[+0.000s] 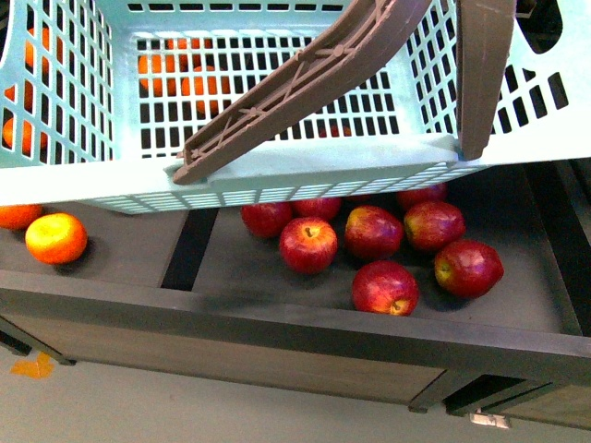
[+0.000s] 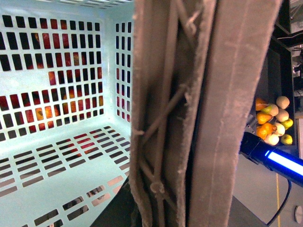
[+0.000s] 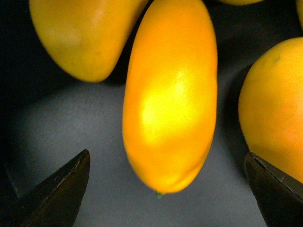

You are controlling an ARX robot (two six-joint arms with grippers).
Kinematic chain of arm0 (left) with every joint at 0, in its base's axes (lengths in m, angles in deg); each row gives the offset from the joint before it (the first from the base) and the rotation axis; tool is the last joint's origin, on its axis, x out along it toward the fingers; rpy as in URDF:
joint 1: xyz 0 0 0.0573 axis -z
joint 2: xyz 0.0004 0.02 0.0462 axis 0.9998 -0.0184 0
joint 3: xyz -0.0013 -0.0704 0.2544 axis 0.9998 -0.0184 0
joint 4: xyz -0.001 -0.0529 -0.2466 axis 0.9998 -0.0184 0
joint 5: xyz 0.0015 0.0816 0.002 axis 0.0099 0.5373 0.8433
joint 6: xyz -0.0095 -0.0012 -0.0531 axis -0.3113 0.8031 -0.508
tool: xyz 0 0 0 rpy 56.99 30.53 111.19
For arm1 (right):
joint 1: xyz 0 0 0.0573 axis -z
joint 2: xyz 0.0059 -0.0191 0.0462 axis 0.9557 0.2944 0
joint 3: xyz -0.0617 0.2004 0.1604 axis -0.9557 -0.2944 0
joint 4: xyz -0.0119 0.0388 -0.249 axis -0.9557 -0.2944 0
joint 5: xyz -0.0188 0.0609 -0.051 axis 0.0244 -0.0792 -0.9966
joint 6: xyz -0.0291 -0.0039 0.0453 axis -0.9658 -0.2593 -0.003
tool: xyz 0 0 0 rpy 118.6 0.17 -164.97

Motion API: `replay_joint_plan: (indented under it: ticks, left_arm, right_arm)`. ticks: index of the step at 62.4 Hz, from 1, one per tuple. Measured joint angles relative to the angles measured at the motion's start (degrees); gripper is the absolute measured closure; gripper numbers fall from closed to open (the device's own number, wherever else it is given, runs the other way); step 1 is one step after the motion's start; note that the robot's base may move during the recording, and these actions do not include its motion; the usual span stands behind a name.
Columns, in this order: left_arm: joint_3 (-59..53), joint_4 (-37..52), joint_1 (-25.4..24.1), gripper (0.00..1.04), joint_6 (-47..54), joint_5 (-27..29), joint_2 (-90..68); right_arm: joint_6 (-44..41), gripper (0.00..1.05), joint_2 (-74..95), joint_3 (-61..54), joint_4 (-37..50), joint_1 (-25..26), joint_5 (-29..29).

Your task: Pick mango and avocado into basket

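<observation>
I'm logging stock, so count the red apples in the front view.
8 red apples, all in the dark tray below the basket: two nearest, four mid-row, two half under the basket rim. More may be hidden behind it.

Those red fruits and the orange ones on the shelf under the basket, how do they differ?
The apples are deep red with yellowish patches and stem dimples; the oranges are plain bright orange. The apples lie right of the shelf's dark divider, the uncovered oranges left of it. Apples lie mostly in the open; most oranges show only through the basket's slots. Both are roundish, on the dark shelf.
</observation>
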Motion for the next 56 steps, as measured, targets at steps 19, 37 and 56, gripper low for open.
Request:
replay_joint_plan:
  ticks: [19, 37, 56]
  left_arm:
    - [0.0, 0.0, 0.0, 0.88, 0.0, -0.22, 0.0]
    - [0.0, 0.0, 0.0, 0.88, 0.0, -0.15, 0.0]
    - [0.0, 0.0, 0.0, 0.88, 0.0, -0.11, 0.0]
  right_arm:
    - [0.26, 0.09, 4.13, 7.5, -2.08, -0.28, -0.07]
    - [0.37, 0.09, 8.26, 12.61, -4.42, -0.72, 0.04]
    - [0.37, 0.09, 11.74, 16.04, -5.05, -0.85, 0.22]
